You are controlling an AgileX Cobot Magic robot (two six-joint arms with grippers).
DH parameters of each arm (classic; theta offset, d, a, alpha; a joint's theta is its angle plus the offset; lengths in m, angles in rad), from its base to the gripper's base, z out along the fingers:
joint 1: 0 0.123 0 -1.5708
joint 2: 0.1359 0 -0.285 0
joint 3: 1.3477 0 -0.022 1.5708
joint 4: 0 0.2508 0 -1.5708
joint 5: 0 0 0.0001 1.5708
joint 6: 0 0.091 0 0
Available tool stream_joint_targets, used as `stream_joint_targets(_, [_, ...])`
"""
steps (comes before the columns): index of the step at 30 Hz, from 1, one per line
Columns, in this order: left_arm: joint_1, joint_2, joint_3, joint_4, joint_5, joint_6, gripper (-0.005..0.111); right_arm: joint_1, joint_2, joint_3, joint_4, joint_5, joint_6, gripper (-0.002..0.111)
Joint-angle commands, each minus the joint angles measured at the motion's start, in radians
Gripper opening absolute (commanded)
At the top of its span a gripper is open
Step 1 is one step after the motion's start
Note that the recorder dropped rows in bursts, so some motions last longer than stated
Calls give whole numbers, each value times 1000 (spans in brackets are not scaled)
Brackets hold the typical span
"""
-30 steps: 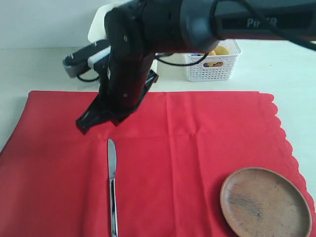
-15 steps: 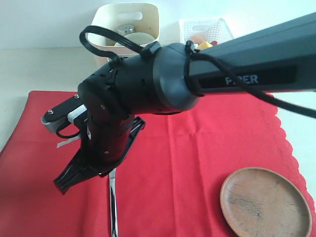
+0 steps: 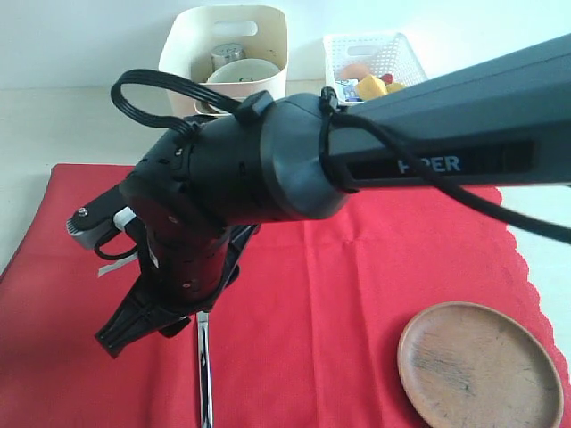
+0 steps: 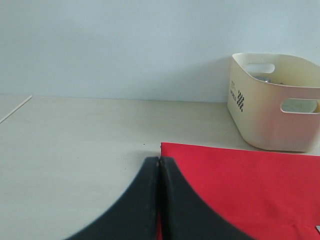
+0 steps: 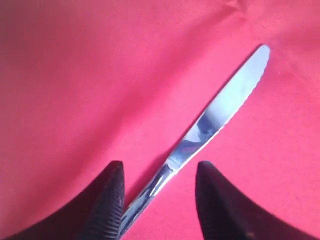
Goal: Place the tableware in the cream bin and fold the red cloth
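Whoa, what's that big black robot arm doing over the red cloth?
It is clearing the table. The right arm hangs low over the red cloth, its jaws open on either side of the handle of the silver knife, not gripping it yet. The wooden plate also lies on the cloth. A steel cup and a bowl already sit in the cream bin. The left arm's jaws are shut, by a corner of the cloth. The cloth is not folded yet.

Lab bench: pale table [image 3: 71, 125], blank wall [image 4: 150, 40], robot arm [image 3: 464, 134].
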Motion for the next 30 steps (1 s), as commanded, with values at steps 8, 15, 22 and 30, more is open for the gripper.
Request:
stream_joint_targets(8, [-6, -6, 0, 0, 3, 0, 2, 1, 104, 4, -25, 2, 16, 45])
stream_joint_targets(15, [-6, -6, 0, 0, 3, 0, 2, 1, 135, 4, -23, 4, 5, 7])
stream_joint_targets(22, [-6, -6, 0, 0, 3, 0, 2, 1, 14, 4, -27, 73, -20, 0])
stream_joint_targets(30, [-6, -6, 0, 0, 3, 0, 2, 1, -207, 4, -231, 67, 37, 0])
